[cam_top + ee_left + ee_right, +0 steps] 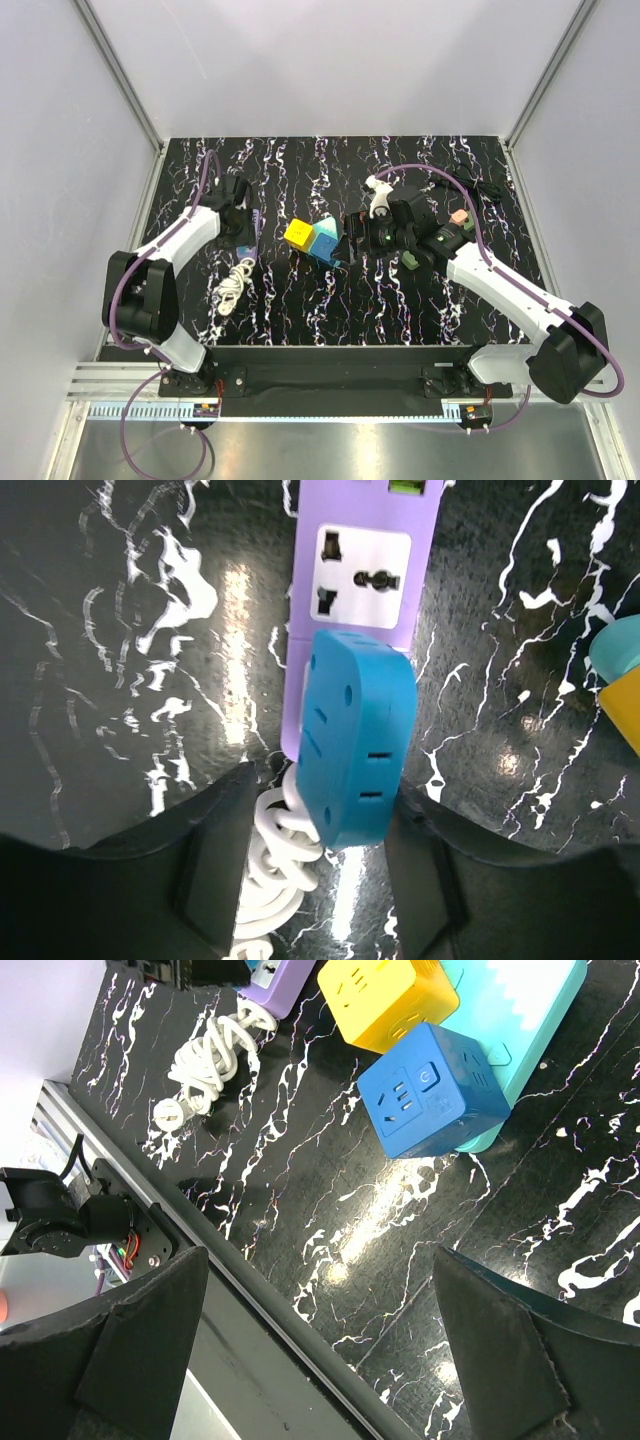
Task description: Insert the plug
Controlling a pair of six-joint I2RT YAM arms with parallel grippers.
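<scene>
A: Where does the blue plug (360, 740) sit?

B: On the purple power strip (360, 570), at the end nearest the camera in the left wrist view. Its body lies against the strip's face, just below 1 free socket (362, 575). The strip lies flat on the tabletop (300, 300), on the left side.

A: So it's in?

B: I'd judge it inserted, or very nearly. No pins show and I see no gap under the body. The camera looks down on it at an angle, though, so I can't tell if it is fully home.

A: And the left claw (320, 820)?

B: Spread, 1 finger on each side of the plug. On 1 side there is clear room, with the white cable (270, 880) showing in it. The other finger looks very close to the plug's edge, and I can't tell if it touches. It isn't pinching anything.

A: The right claw (320, 1360)?

B: Wide apart and empty, hovering near the yellow cube (385, 995), the blue cube (430, 1090) and the teal strip (530, 1000), well away from the purple one.

A: What's left, then?

B: Little, I think: lift the left arm clear, and perhaps confirm the seating with 1 push.
</scene>
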